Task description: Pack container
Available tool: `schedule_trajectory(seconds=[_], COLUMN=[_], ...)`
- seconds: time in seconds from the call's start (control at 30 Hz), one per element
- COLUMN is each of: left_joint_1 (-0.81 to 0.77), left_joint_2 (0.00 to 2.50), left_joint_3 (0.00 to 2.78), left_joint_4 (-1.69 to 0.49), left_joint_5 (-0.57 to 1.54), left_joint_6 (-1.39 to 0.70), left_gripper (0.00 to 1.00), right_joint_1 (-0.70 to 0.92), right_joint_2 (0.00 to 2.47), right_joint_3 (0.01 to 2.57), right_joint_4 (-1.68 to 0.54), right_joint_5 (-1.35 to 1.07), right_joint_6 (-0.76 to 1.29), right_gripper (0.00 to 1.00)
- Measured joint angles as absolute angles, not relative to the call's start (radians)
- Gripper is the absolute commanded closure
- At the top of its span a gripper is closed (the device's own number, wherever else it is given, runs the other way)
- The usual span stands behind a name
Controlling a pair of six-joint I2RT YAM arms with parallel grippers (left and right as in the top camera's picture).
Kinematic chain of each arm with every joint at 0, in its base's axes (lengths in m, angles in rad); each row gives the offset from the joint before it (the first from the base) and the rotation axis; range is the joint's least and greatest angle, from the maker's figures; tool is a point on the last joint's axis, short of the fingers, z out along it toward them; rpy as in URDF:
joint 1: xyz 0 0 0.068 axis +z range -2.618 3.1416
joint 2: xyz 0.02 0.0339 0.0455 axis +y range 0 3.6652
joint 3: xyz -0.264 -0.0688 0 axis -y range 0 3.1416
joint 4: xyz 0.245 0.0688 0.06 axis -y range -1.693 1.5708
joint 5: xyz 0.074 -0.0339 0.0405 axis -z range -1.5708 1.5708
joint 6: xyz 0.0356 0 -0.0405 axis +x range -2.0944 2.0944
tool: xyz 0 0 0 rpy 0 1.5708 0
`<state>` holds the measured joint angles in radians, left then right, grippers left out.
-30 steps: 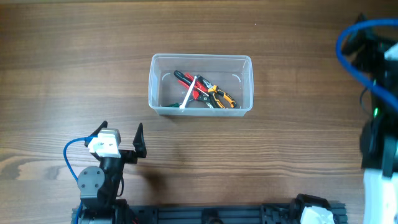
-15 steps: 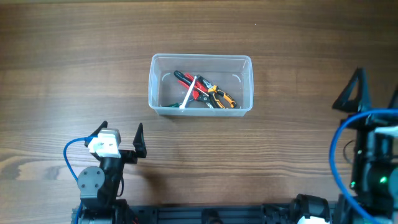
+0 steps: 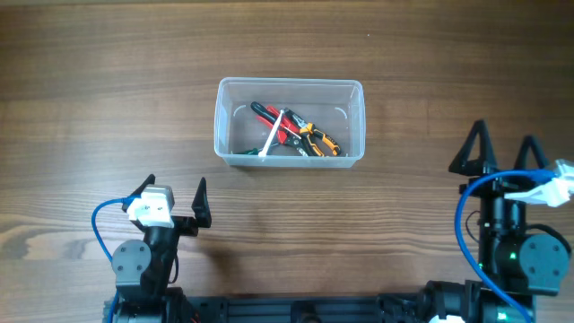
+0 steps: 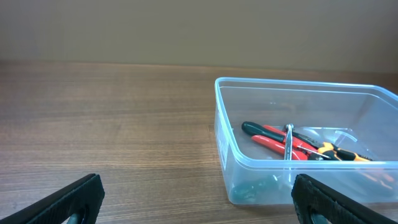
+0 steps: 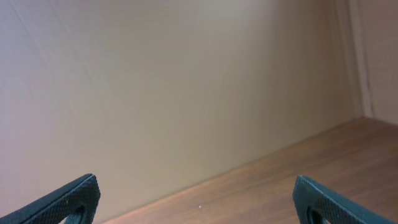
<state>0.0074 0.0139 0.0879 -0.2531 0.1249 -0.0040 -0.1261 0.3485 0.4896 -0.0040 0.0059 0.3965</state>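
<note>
Container (image 3: 289, 83): clear tub, upright on the wooden worktop (image 3: 108, 90), about in the middle, well apart from both arms.
Inside: red-handled pliers (image 3: 266, 115) and orange-and-black pliers (image 3: 321, 139) lie together on the bottom, with a thin white stick (image 3: 272, 136) leaning across them.
Left fingers (image 3: 201, 196): wide apart, holding nothing. They are near the front edge; in the wrist view the tub is ahead, to the right.
Right fingers (image 3: 473, 151): wide apart, nothing between them, at the right side. The wrist view shows only a wall and some worktop.
</note>
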Motion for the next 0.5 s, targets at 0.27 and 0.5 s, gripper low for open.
schedule_trajectory(seconds=[0.27, 0.5], left_joint_1=[0.007, 0.007], left_joint_2=[0.014, 0.014], left_joint_3=[0.088, 0.088], left_joint_4=[-0.253, -0.253], left_joint_5=[0.125, 0.125], left_joint_6=[-0.004, -0.004], left_gripper=[0.0, 0.0], right_joint_1=[-0.051, -0.044], right_joint_2=[0.348, 0.302], right_joint_3=[0.373, 0.336], right_joint_4=[0.043, 0.046], right_joint_5=[0.047, 0.054], right_joint_6=[0.37, 0.295], right_gripper=[0.0, 0.0])
